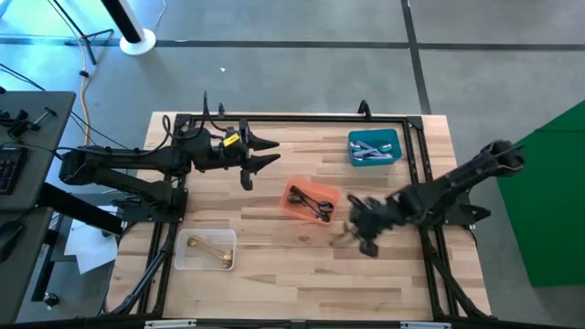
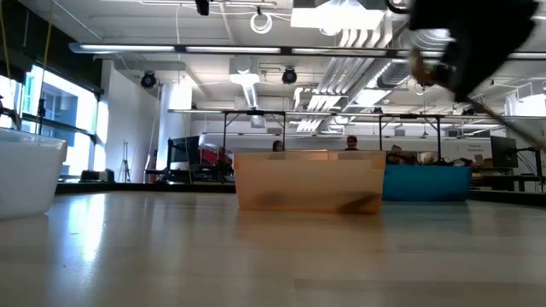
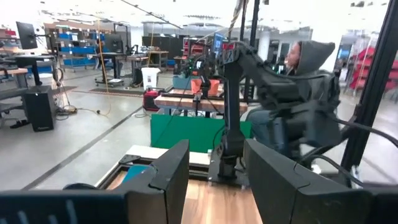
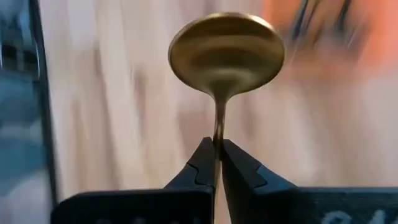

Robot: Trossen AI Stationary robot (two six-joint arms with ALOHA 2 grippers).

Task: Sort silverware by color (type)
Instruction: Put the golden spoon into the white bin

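I have the right gripper (image 4: 217,163) pinched on the gold spoon (image 4: 226,53) by its thin, slick, stiff handle, light but liable to pivot.

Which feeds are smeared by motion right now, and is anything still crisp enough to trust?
Right wrist view: the gold spoon and the right tool gripping its handle are crisp, the tabletop behind streaks. High view: that tool is smeared, the bins sharp. Low view: the orange bin is clear, the arm above blurred.
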